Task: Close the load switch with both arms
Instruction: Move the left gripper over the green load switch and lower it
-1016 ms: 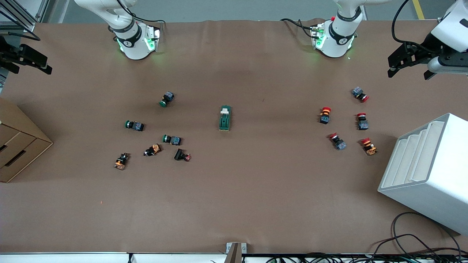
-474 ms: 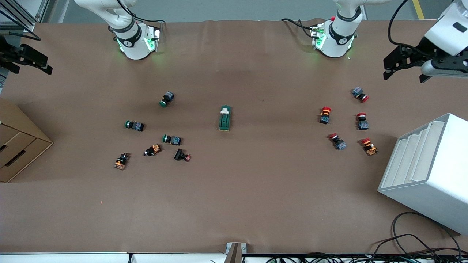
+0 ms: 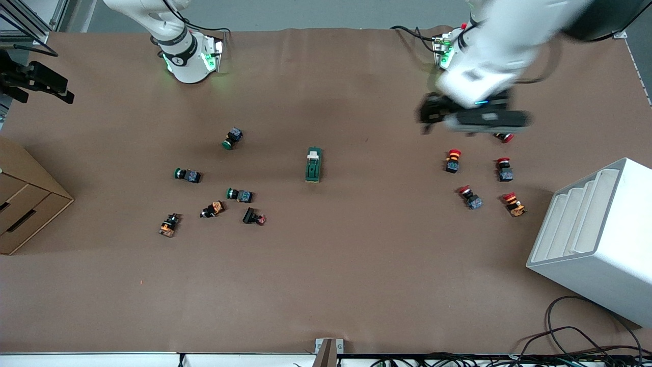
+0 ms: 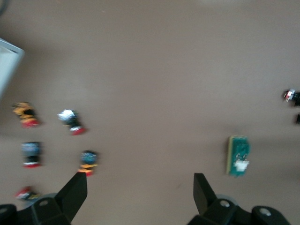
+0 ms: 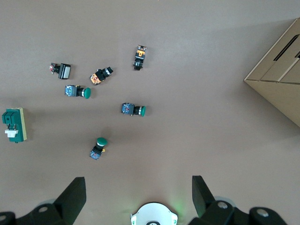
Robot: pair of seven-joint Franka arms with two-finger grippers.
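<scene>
Load switch (image 3: 314,164) mid-table, well apart from open left hand (image 3: 427,116) and open right hand (image 3: 35,84).

The load switch (image 3: 314,164) is seen alone at mid-surface, ringed by bare brown surface (image 3: 356,255) on every side. Green-capped buttons (image 3: 233,138) are scattered toward the right arm's end, red-capped buttons (image 3: 452,160) toward the left arm's. A white tiered rack (image 3: 596,239) and a cardboard box (image 3: 25,199) are set at the surface's ends.
</scene>
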